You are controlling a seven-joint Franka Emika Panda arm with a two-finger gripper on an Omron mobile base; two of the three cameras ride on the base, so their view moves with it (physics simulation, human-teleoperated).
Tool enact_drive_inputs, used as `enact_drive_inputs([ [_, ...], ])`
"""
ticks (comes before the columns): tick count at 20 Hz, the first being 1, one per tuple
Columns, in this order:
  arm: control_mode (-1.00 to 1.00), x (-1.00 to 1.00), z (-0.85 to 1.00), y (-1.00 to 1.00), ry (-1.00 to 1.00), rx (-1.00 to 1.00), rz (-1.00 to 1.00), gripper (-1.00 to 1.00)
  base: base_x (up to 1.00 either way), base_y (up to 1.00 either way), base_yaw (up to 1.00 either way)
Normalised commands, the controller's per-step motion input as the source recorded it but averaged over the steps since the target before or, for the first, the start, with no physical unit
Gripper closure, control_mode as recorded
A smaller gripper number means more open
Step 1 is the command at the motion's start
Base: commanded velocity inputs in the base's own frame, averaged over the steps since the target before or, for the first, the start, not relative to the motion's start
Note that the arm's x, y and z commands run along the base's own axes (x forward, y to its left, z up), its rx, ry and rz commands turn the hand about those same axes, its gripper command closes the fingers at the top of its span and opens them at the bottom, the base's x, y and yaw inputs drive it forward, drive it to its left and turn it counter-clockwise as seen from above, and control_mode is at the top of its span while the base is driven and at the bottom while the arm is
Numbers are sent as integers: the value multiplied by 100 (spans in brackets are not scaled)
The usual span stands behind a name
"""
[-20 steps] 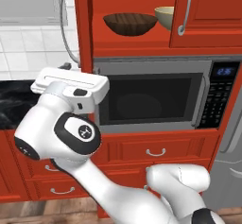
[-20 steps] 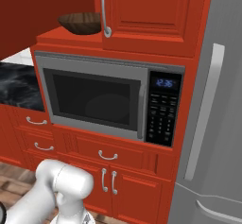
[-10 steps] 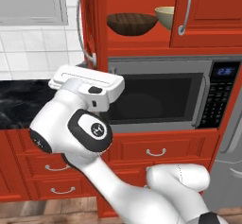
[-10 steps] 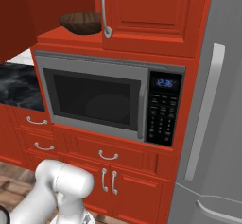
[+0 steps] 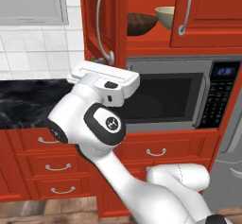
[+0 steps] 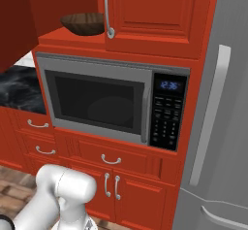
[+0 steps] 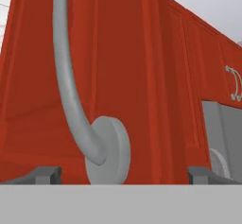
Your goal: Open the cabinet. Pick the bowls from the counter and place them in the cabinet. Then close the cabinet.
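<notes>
Cabinet [image 5: 146, 10]: above microwave [image 5: 175, 93], left door ajar.
Bowls: two in the cabinet, side by side [image 5: 141, 23] [image 5: 165, 16].
Counter [image 5: 28, 100]: left of microwave.
Fridge [image 6: 218, 127]: right of microwave.

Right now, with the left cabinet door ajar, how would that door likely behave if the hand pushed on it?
The left door looks like a stiff panel, so it should swing rather than flex. The open hand sits at the curved handle, whose smooth surface might let a push slide off. Both bowls sit well inside, so they are probably safe.
</notes>
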Motion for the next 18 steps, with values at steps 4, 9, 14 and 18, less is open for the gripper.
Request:
enact_drive_inputs([
  [4,-100,43,0,-35,0,0,-2,-100,0,0,0],
  [9,-100,45,0,-39,-4,0,0,-100,0,0,0],
  [14,-100,44,0,-63,-6,0,0,-100,0,0,0],
  [18,-100,45,0,-70,-5,1,0,-100,0,0,0],
])
